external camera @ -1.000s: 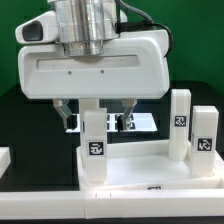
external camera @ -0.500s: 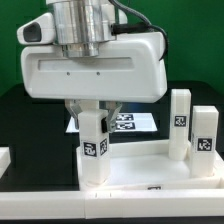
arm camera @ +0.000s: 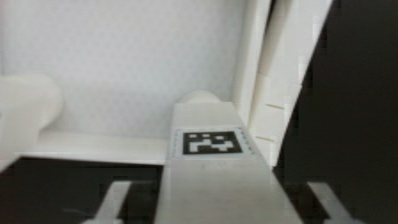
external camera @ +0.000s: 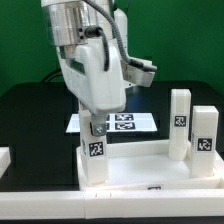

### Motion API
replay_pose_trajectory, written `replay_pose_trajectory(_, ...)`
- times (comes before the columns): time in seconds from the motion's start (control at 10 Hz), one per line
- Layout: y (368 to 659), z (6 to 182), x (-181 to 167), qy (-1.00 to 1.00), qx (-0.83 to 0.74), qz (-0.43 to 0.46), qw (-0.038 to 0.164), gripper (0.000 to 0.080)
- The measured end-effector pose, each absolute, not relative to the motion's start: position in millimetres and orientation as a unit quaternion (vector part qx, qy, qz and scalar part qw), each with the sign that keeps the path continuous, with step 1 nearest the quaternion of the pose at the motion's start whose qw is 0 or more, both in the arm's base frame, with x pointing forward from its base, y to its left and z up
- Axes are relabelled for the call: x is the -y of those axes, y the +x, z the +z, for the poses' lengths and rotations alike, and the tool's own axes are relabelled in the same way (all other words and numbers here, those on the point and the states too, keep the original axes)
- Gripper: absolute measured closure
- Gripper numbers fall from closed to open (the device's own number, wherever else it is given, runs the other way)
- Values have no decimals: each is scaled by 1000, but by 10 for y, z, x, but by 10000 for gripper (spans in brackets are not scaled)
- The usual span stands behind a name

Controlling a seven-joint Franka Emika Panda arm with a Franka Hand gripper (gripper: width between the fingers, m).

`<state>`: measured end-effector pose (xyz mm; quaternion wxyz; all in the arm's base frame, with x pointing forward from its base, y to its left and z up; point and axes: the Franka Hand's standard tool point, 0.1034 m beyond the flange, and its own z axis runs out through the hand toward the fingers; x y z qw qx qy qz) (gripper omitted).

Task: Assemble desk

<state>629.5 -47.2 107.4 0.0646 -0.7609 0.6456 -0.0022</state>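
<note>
Fingers [arm camera: 121, 200] flank the tagged leg [arm camera: 217, 160] on both sides.

so the arm comes down from the top of the exterior view with the wrist twisted, so the big white housing sits edge-on. The claw [external camera: 97, 124] points straight down. In the wrist view both fingers [arm camera: 114, 203] sit either side of a tagged white block, pinching it.

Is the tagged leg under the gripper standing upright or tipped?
Upright: the leg stands straight at the desk top's corner, the gripper over its top.
</note>
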Motion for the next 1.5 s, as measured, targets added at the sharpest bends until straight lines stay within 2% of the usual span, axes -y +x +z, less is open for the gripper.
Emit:
replay_pose_trajectory(0.2,6296,1073,474,-749,-660,-1,64,514)
replay_pose_trajectory(0.3,6284,1073,473,-789,-612,-3,62,514)
replay_pose_trajectory(0.4,6257,1076,457,-838,-542,0,61,441)
replay_pose_trajectory(0.5,6248,1073,470,-868,-492,-2,63,265)
replay_pose_trajectory(0.6,6249,1070,509,-883,-465,-6,64,265)
replay_pose_trajectory(0.7,6247,1065,498,-889,-454,-7,62,170)
replay_pose_trajectory(1.0,6245,1061,502,-933,-355,-13,59,151)
replay_pose_trajectory(1.2,6285,1104,487,-986,-158,-33,49,150)
replay_pose_trajectory(1.5,6277,1088,504,-988,-145,-33,47,150)
